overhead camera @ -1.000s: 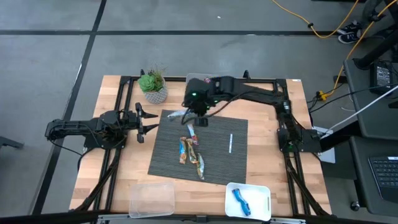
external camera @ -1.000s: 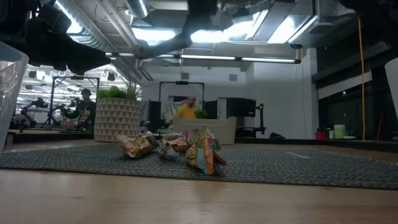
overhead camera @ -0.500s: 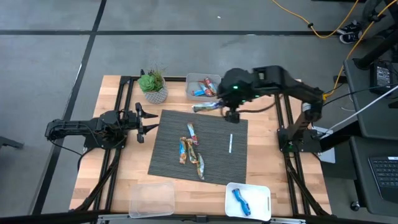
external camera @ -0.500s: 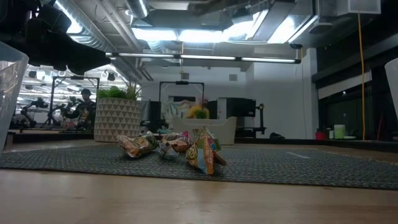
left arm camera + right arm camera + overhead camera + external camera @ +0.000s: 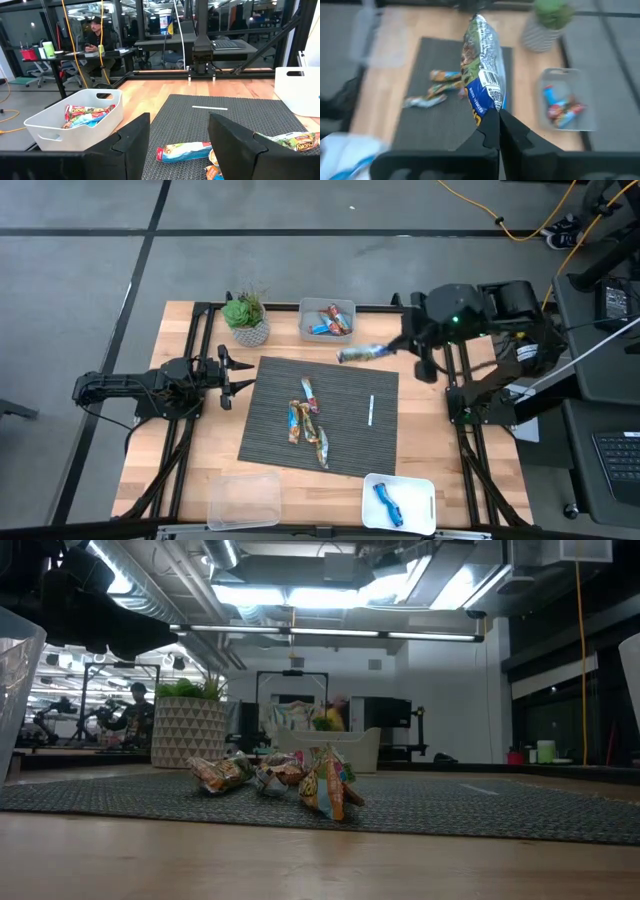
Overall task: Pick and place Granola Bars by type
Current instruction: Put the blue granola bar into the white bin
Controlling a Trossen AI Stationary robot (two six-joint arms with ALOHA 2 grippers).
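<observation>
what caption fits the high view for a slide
Right gripper carries a granola bar above the mat's far edge; left gripper waits open beside the mat.

The right gripper (image 5: 405,346) holds a granola bar (image 5: 362,353) above the mat's (image 5: 350,435) far edge.

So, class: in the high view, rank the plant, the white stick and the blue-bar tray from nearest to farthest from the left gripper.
1. Plant, by the mat's far-left corner.
2. White stick, on the mat's right side.
3. Blue-bar tray, at the near-right edge.

All measured from the left gripper.
</observation>
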